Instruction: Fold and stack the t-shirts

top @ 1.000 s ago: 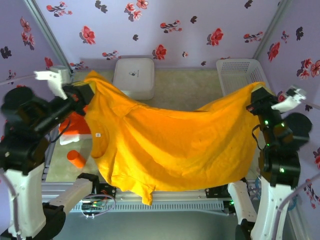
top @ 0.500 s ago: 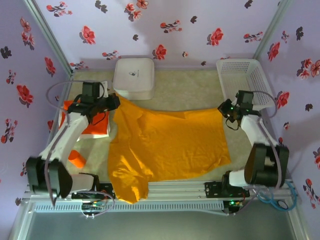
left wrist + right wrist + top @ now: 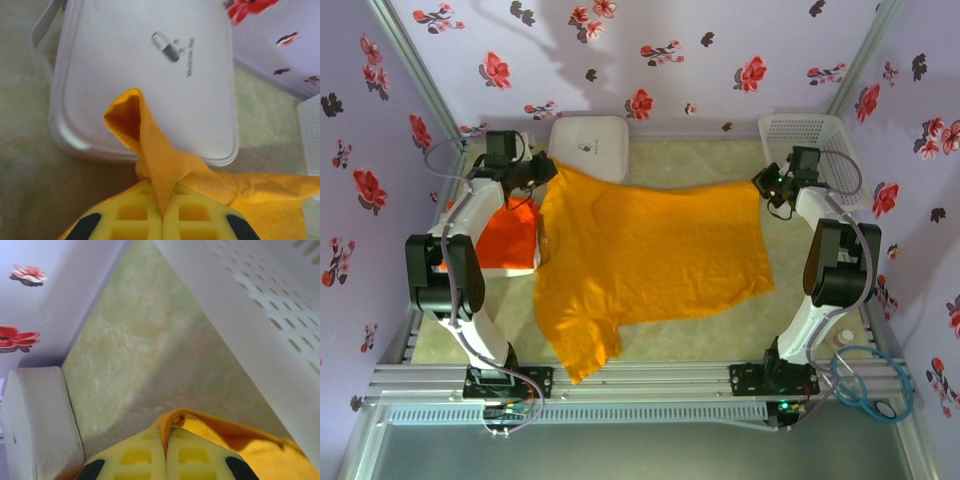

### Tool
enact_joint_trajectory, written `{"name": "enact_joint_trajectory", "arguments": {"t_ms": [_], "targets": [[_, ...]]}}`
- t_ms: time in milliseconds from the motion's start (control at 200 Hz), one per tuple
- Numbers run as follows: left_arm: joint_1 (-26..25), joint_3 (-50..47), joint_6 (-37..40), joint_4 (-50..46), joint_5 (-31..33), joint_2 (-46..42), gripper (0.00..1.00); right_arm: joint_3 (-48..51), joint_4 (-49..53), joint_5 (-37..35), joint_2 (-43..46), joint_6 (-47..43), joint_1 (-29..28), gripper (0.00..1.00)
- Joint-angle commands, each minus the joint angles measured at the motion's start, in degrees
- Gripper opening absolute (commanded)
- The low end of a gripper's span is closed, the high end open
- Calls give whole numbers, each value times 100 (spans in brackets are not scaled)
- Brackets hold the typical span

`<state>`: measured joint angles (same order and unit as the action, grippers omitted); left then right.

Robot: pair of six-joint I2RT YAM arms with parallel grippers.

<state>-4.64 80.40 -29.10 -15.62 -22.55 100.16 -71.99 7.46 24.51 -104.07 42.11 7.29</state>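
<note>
Up close, the left claw [image 3: 162, 210] was pressed shut on a twisted corner of the mustard shirt [image 3: 150, 150]. The cloth was pinched between its yellow fingers [image 3: 135, 212], and a pointed flap stood up past the tips. Just beyond that flap sat the white box [image 3: 150, 65], its lid bearing a small pill-shaped mark. The right claw [image 3: 164, 440] was likewise closed, a fold of the same shirt bunched at its tips. The pale green counter [image 3: 150, 355] ran away ahead of it, and the white lattice basket [image 3: 260, 305] stood close on its right. From above, both claws were at the far side of the counter, well apart. The shirt's far edge was drawn fairly straight between them. The rest of the shirt lay spread over the middle of the counter, somewhat rumpled, with a sleeve reaching toward the near rail on the left. Its far left corner came just beside the near edge of the box. A folded red-orange shirt [image 3: 510, 240] lay on the left side, beneath the left arm and right beside the mustard one. The basket occupied the far right corner, against the flowered wall [image 3: 670, 50].
</note>
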Motion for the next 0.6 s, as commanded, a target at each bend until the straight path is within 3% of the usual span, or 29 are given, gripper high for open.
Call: {"name": "enact_joint_trajectory", "arguments": {"t_ms": [0, 255, 595], "targets": [[16, 269, -12, -77, -198, 99, 0, -168, -6, 162, -44, 113, 45, 0], [18, 148, 54, -358, -330, -32, 0, 71, 178, 276, 109, 23, -20, 0], [16, -785, -194, -346, -322, -539, 0, 435, 511, 19, 176, -321, -87, 0]]}}
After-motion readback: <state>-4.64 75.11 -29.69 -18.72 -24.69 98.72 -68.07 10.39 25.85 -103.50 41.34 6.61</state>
